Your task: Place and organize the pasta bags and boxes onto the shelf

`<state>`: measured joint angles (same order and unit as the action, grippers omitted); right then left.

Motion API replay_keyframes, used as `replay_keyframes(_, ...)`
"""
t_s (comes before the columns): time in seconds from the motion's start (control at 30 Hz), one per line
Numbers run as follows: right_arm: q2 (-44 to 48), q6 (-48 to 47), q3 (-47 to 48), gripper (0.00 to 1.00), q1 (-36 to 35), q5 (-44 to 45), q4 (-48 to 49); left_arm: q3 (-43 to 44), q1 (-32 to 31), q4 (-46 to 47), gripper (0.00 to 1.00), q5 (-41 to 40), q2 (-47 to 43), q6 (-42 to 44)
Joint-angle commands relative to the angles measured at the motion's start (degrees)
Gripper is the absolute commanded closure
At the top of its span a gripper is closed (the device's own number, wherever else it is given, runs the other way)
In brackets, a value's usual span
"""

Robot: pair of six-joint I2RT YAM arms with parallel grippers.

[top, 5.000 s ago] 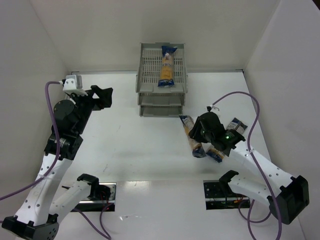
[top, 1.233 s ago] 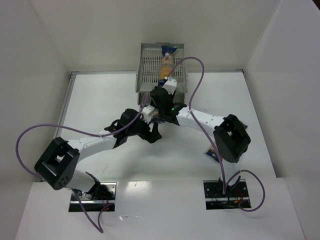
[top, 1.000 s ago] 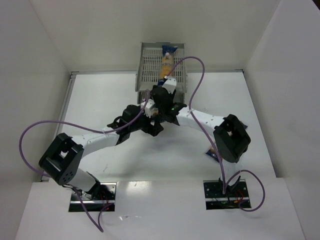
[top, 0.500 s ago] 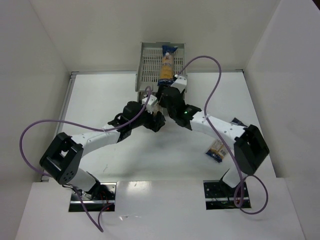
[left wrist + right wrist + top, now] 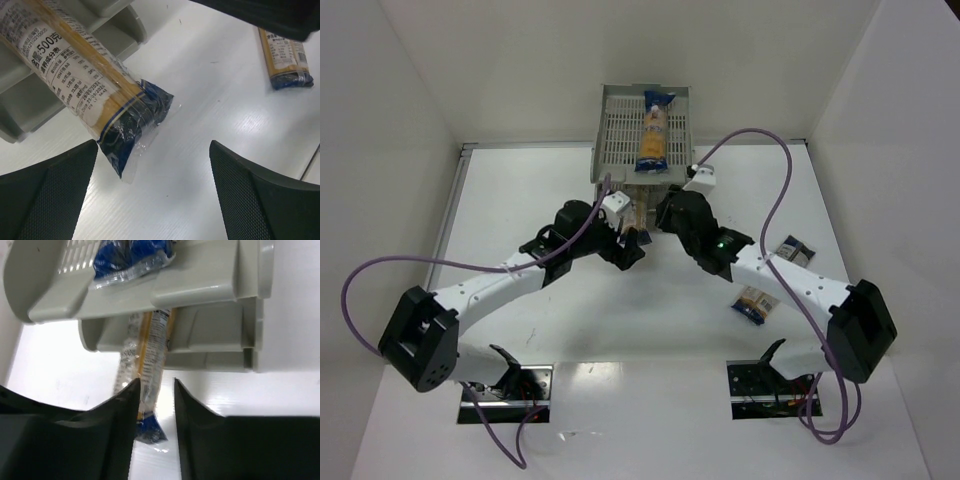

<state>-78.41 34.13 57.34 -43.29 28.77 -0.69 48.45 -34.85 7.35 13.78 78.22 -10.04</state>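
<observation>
**One packet half into the rack, both grippers open beside it**

A white table [image 5: 545,195] carries everything, with white walls on three sides. At its far edge stands the grey three-tier rack [image 5: 612,130], its slotted trays facing the arms. The left arm [image 5: 490,285] and the right arm [image 5: 790,285] both reach forward and inward, so their wrists meet just in front of the rack, one on each side of its middle.

The top packet [image 5: 654,130] of pasta lies lengthwise in the upper tray, right of centre, and its dark blue end lies just inside the front lip. The second packet [image 5: 95,95] is only partly stowed. In the right wrist view its far part runs in under the top tray, apparently into the middle tray. It slopes out over the front lip, and its blue end hangs above the table. The third packet [image 5: 757,303] lies on the table well to the right, under the right arm, with an end showing on either side of the forearm.

The left gripper [image 5: 154,150] hangs over the blue end of the second packet, fingers spread wide and clear of it. The right gripper [image 5: 155,387] points at the rack front, fingers a narrow gap apart. The second packet shows through that gap, and I cannot tell whether they touch it.
</observation>
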Motion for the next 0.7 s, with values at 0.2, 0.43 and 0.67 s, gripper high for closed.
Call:
replay_keyframes(0.2,7.82,-7.05,-6.00,1.00,-0.56,-10.65,-2.58,3.94,0.05,-7.00,0.00,-2.42,-9.72,2.05)
replay_keyframes(0.43,1.97,-12.42,-7.69,1.00,-6.90,-19.90,1.20,-0.01,0.05,-9.11,0.00,-20.88,-20.73,-3.22)
replay_keyframes(0.67,-8.05,-14.70,-3.91,1.00,-7.51,-20.60,6.92,-3.09,5.05,-12.45,0.00,-22.67,-24.60,-6.39)
